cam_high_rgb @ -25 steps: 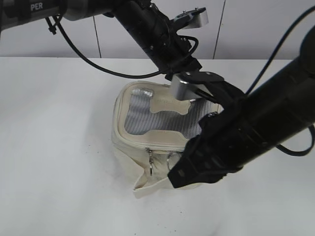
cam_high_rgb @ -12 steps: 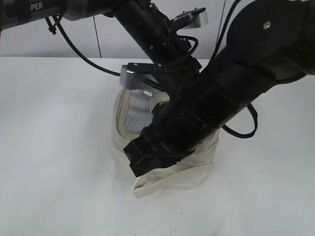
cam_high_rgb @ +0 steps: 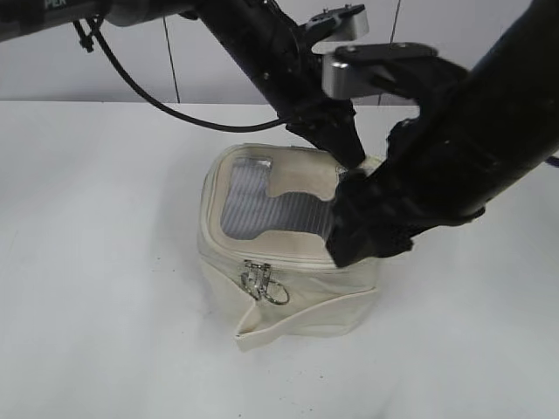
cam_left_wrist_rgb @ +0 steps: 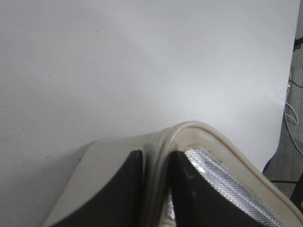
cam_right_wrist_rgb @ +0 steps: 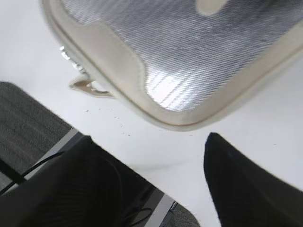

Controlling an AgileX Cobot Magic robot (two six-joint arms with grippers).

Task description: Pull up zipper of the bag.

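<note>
The bag is set mid-table, zipper pulls at its near face. Its far rim lies loose in the opening left claw; the right claw is held spread above, empty.

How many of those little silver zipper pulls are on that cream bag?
2, I think: small silver metal zipper pulls bunched together at the front-left corner of the boxy cream-white fabric bag, one carrying a round wire ring. The black arms hide the far rim, so more are possible.
</note>
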